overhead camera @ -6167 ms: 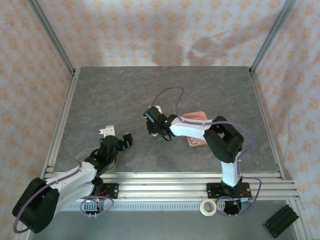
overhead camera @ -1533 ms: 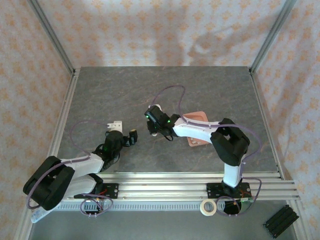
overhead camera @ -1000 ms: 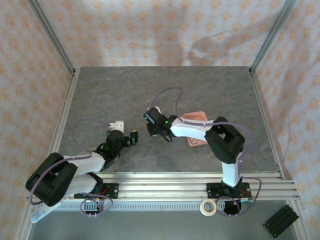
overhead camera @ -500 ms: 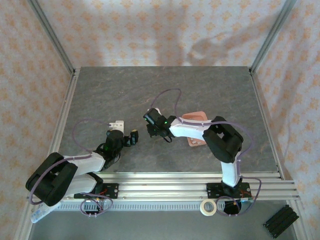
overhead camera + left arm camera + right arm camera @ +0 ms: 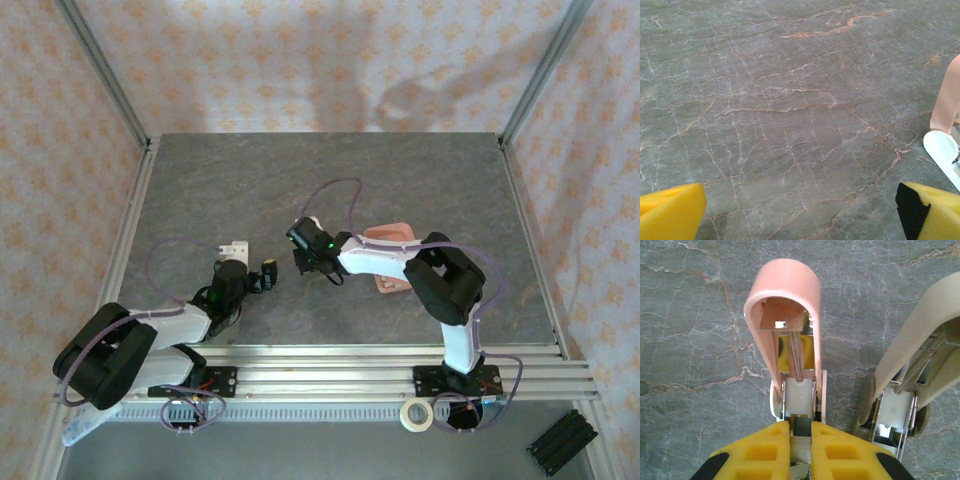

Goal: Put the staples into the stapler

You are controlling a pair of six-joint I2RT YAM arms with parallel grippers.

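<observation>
Soft, even and rather bright light comes from above. On the patterned back wall (image 5: 430, 95) lies a broad grey shadow (its edges are diffuse). Close up, the veins of the marble table (image 5: 790, 125) look sharp and matte.

Top external: fixed high behind the arm bases, looking down toward the far edge; whole tabletop (image 5: 250, 180) in frame.
Left wrist: low, skimming close above the tabletop, facing the far edge.
Right wrist: very near, angled down onto pink stapler (image 5: 785, 290).
Shared: pink edge at the left-wrist view's right margin, probably that stapler.
</observation>
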